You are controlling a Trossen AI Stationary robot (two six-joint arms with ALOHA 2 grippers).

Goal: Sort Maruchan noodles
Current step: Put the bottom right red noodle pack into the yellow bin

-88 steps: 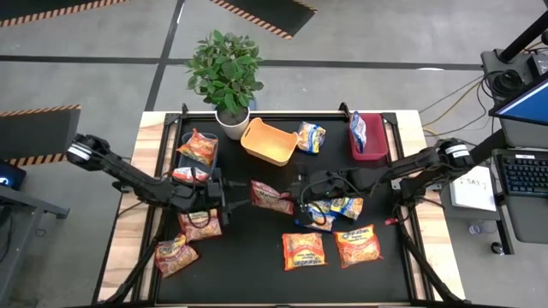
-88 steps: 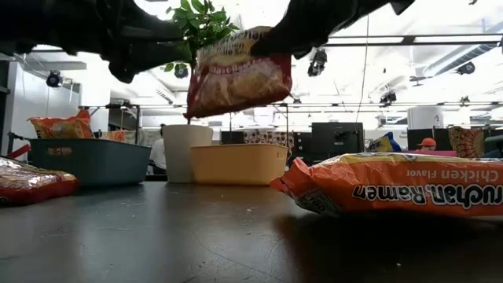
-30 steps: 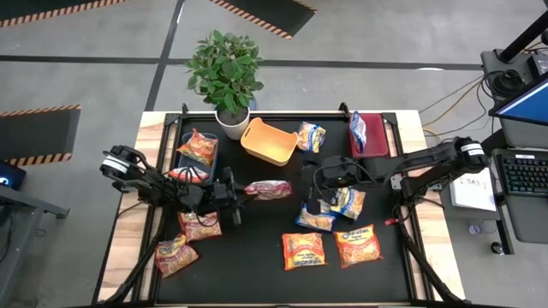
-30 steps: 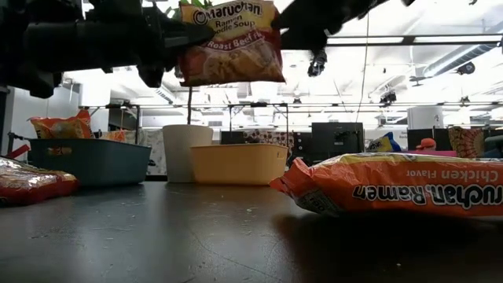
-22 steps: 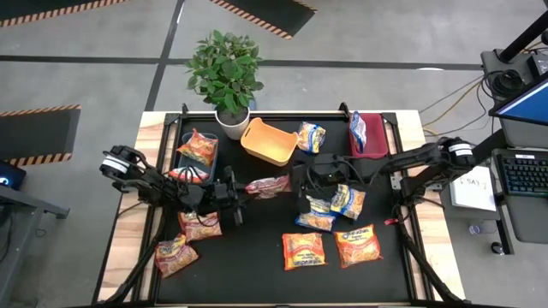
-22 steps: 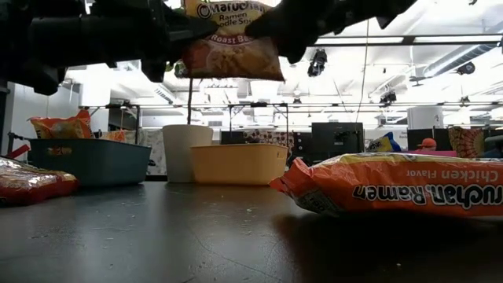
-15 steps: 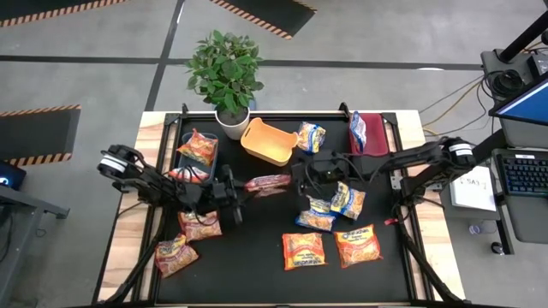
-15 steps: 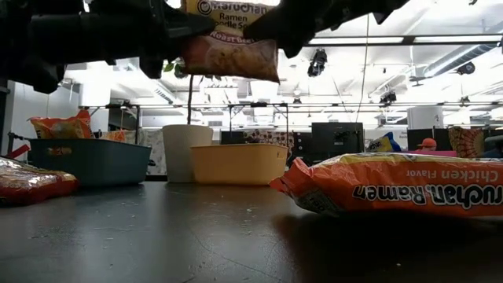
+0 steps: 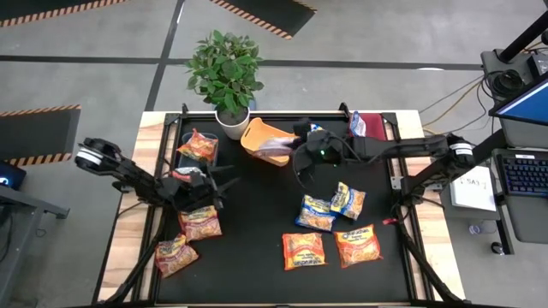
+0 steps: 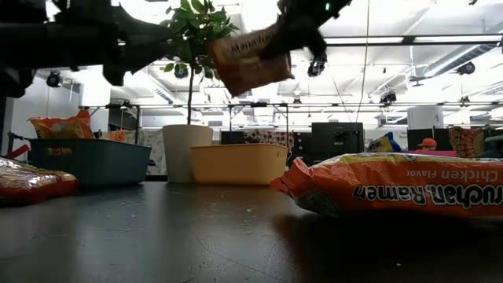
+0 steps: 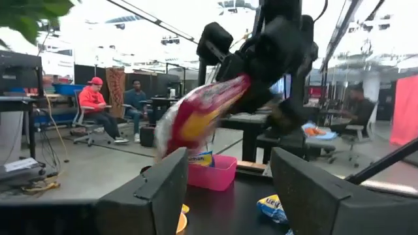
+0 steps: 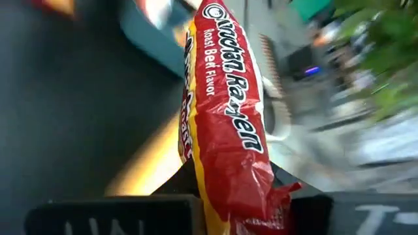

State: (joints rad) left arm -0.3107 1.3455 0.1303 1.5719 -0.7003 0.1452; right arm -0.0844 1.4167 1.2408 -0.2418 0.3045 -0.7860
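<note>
My right gripper [image 9: 300, 147] is shut on a pinkish-red Maruchan packet [image 9: 274, 145] and holds it above the orange bin [image 9: 257, 130]. The low view shows that packet [image 10: 250, 59] high over the table. My left gripper [image 9: 223, 184] is open and holds nothing, at the table's left near the teal bin [image 9: 184, 141]; its wrist view looks past its spread fingers at the packet [image 11: 202, 114]. Other packets lie flat on the table: two pinkish-red ones [image 9: 199, 222] at the left, two blue-and-yellow ones [image 9: 317, 214] and two orange ones [image 9: 304, 250] near the front. My right gripper pinches the pinkish-red packet between its two fingers at one short end, by the crimped seam [image 12: 261, 192]. The fingers come roughly level from the table's right side. The packet is lifted clear and sticks out past the fingers toward the left, tilted, over the orange bin.
A potted plant [image 9: 227, 73] stands at the far edge beside the orange bin. The teal bin holds an orange packet [image 9: 199, 147]; the red bin [image 9: 370, 147] at the far right holds a blue one [image 9: 357, 128]. Bare black mat lies in the table's middle [image 9: 257, 214].
My left gripper held the pinkish-red packet up in mid-air; my right gripper came in from the right and shut on its other end. The left gripper let go, opened and drew back toward the left edge. The right gripper carried the packet toward the far edge, over the orange bin.
</note>
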